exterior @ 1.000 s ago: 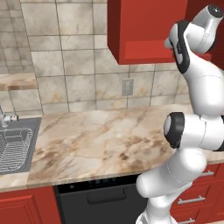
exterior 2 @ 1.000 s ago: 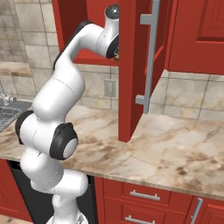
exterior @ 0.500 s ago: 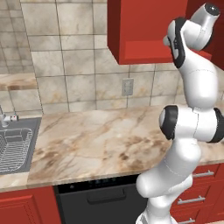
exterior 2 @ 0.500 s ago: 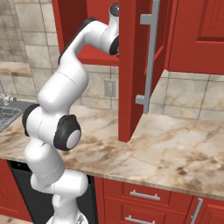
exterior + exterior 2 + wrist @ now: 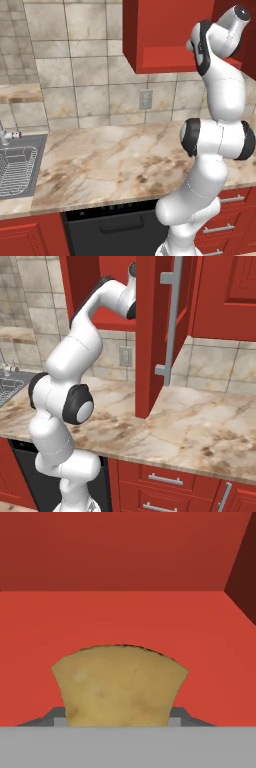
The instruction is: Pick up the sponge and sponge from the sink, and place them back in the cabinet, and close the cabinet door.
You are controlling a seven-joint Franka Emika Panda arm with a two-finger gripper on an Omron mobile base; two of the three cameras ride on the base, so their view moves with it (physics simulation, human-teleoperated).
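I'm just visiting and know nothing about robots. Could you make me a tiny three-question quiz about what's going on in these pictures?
1. True or false: the cabinet door stands open.
2. What fills the lower middle of the hand view, between the gripper fingertips? A) a white cup B) a tan-yellow sponge C) a silver spoon
3. Fill in: the wire rack lies in the ___ at the far left of the left base view.

Key
1. True: the door swings out over the marble counter, its silver handle facing the camera.
2. B, seen against the cabinet and its red interior.
3. sink.
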